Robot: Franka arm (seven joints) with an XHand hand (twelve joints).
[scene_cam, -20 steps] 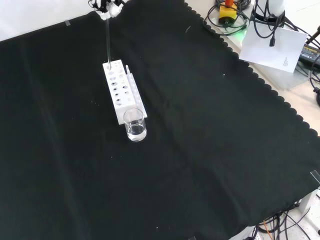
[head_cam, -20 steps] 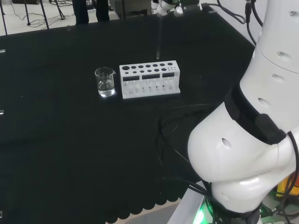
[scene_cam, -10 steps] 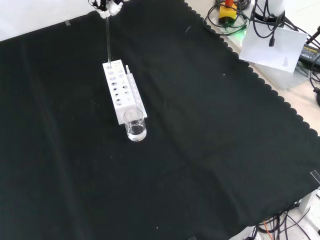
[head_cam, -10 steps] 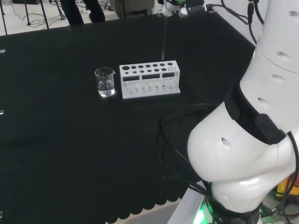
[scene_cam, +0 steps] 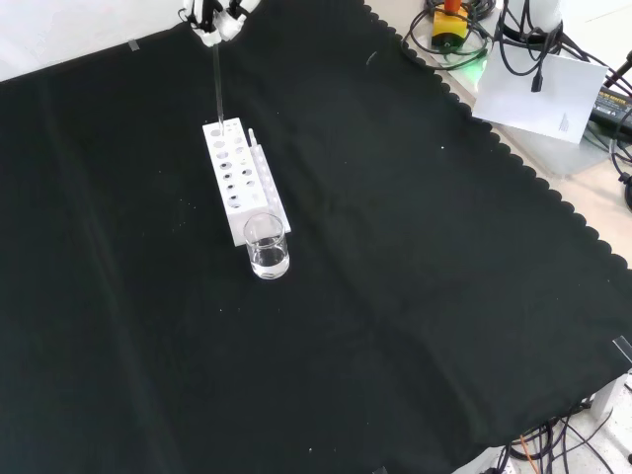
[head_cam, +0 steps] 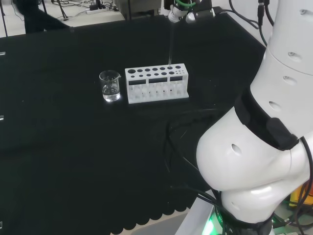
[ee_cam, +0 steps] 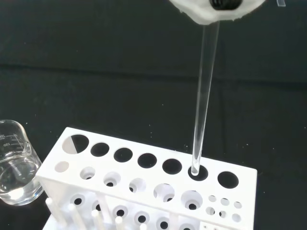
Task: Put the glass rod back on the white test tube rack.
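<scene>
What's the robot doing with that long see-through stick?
The robot's hand holds a glass rod upright over the white test tube rack. The rod's lower tip sits right at the mouth of one of the big holes in the rack's top, near one end, so it looks about to slide in. A small glass beaker with some clear liquid stands just beside the rack's other end.
</scene>
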